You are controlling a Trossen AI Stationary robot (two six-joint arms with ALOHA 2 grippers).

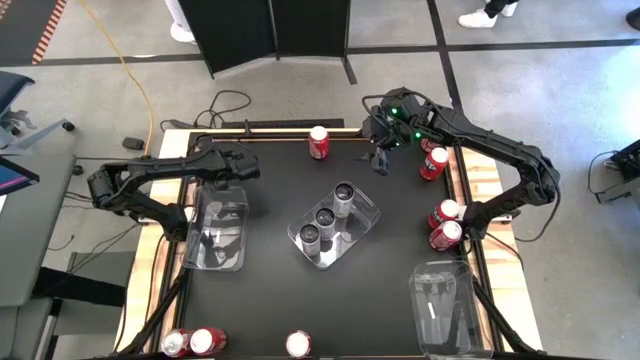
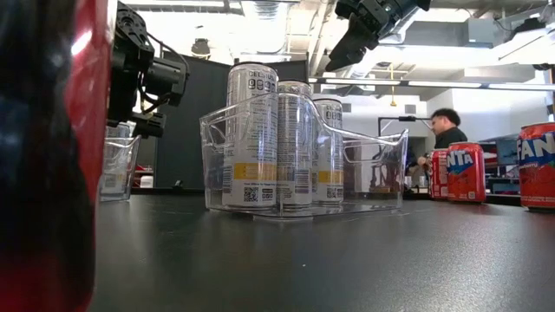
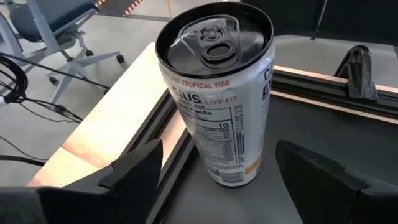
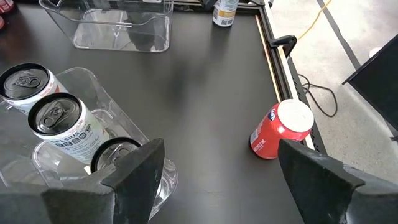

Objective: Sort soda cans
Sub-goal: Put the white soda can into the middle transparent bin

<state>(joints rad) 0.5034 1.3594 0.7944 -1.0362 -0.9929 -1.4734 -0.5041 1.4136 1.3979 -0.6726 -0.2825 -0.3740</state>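
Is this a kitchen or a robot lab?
Probably a robot lab or workshop, not a kitchen. Two dark robot arms work over a black table on a concrete floor with a loose yellow cable, and a person sits among desks behind.

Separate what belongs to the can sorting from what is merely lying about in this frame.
Job:
silver cans in the centre tray
silver can before the left gripper, jaws open
red cans at the table edges
empty trays
right gripper, jaws open

Lying about:
yellow cable
office chair
person
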